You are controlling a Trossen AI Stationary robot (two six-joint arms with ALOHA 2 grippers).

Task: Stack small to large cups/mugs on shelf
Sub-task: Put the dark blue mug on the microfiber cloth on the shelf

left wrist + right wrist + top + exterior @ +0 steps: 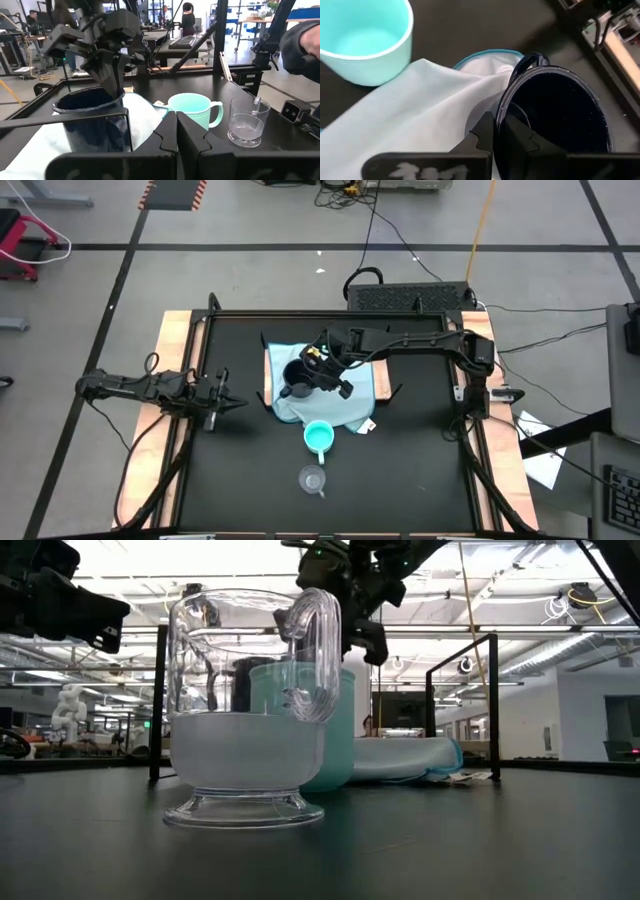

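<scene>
The black mug (296, 374) stands upright on the pale blue cloth of the shelf (362, 385); it also shows in the left wrist view (92, 122) and the right wrist view (560, 115). My right gripper (316, 374) is shut on the mug's rim. The turquoise cup (318, 437) stands on the table by the cloth's near edge. The small clear cup (313, 478) stands nearer still. My left gripper (236, 402) is shut and empty at the table's left, left of the shelf. My right gripper pinches the black mug's rim (502, 109) on the side toward the table's right edge. One finger (522, 140) is inside the mug and one (479, 134) is outside. The fingers come from above, pointing down. The mug is upright, its base on the cloth (35, 150).
The cloth's corner hangs off the shelf toward the turquoise cup (367, 40). A small white tag (368, 425) lies on the table by the cloth's near right corner. Black frame posts (493, 705) stand at the table's edges. People show in the room beyond (189, 17).
</scene>
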